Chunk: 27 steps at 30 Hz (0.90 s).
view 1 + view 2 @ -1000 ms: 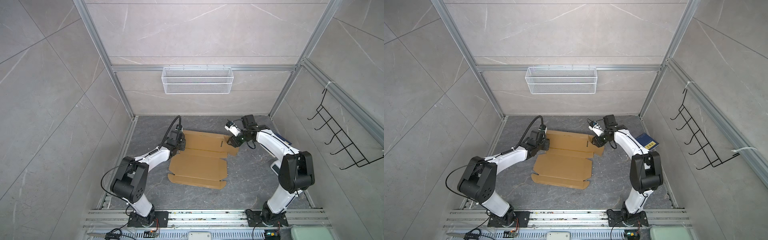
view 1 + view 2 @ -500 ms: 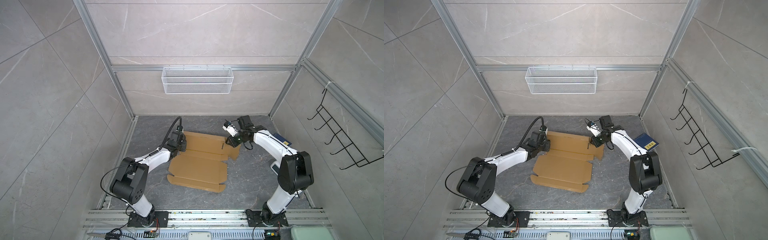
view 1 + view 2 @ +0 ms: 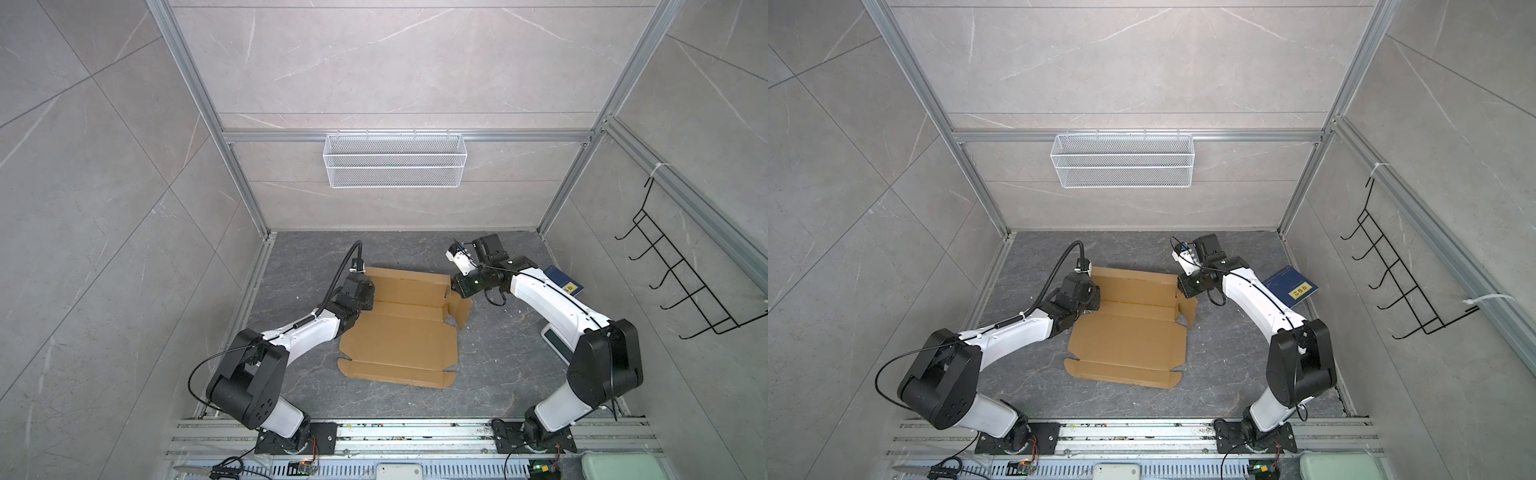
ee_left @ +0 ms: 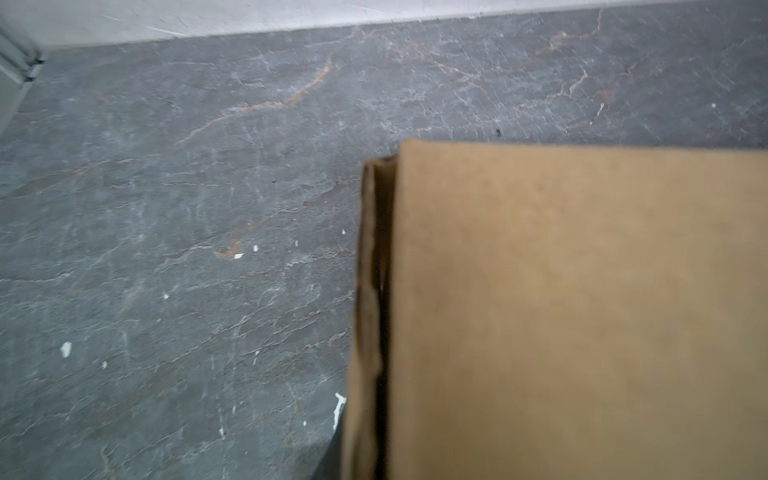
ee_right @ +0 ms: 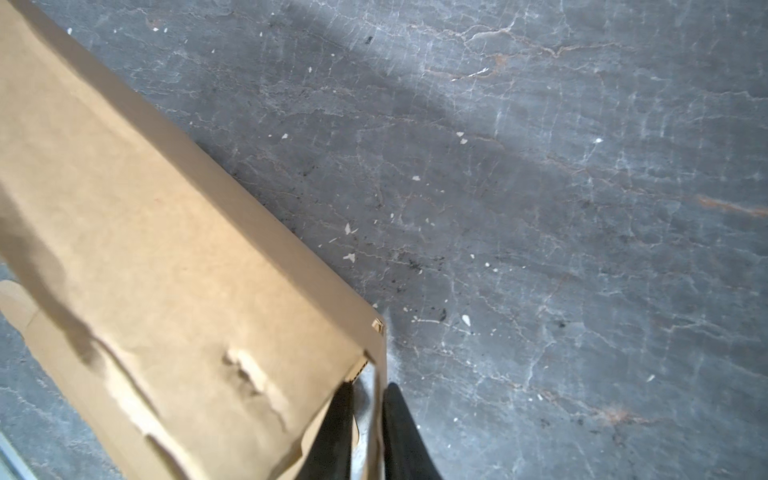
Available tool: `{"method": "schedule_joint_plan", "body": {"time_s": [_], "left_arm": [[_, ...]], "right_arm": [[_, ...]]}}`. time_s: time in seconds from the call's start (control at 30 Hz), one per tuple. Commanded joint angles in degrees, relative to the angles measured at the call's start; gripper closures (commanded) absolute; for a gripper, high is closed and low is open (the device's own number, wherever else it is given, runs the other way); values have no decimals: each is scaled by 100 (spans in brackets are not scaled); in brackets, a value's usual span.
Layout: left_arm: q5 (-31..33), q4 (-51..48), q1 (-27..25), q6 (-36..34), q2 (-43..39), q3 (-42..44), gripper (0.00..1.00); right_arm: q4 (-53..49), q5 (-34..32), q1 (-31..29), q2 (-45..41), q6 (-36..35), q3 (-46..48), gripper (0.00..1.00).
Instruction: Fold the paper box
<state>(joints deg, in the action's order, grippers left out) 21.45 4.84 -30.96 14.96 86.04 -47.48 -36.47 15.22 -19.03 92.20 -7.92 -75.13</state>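
Grey veined floor (image 3: pixel 511 365) between tiled walls, box (image 3: pixel 399 340) mid-floor on it, mostly flat sheet with far panel tipped up. Found left gripper (image 3: pixel 369 291) at box's far left corner, fingers closed and, by wrist view, seemingly pinching doubled card edge there. Found right gripper (image 3: pixel 456 292) at box's far right corner; saw its fingers (image 5: pixel 401 432) narrowed astride raised flap (image 3: pixel 461 311), one against card, sliver of floor showing beside the other; could not tell firm grip from mere closing. Noted book (image 3: pixel 1291 286) right of box, well apart, and basket (image 3: pixel 395 166) on wall beyond box. Judged main risk to be flap slipping free if pulled before a firm pinch. Judged card, already dented and scuffed near that grip, liable to buckle off its score or tear under hard twisting. Feared also box skating over smooth floor, restrained only at two corners, and far panel racking under opposed pulls. Set against a second earlier, found right gripper moved in closer to box, fingers drawn nearer together, flap seemingly lifted further, and box shifted slightly toward its own near edge; found left gripper kept at same corner.
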Motion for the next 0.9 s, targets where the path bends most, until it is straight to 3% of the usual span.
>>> {"method": "schedule_joint_plan", "body": {"time_s": [0.0, 0.23, 0.4, 0.63, 0.87], "left_arm": [[396, 469, -25, 286, -336, 67, 100], [412, 604, -158, 599, -333, 229, 100], [421, 606, -209, 607, -290, 263, 100], [513, 515, -215, 545, -312, 341, 100], [706, 500, -213, 490, -343, 424, 100]], "right_arm": [[50, 86, -58, -296, 351, 218, 82], [549, 576, -185, -345, 1287, 373, 82], [927, 768, -229, -219, 1893, 495, 77], [1063, 1501, -190, -133, 2190, 656, 63], [904, 2114, 117, -325, 2030, 973, 54]]}}
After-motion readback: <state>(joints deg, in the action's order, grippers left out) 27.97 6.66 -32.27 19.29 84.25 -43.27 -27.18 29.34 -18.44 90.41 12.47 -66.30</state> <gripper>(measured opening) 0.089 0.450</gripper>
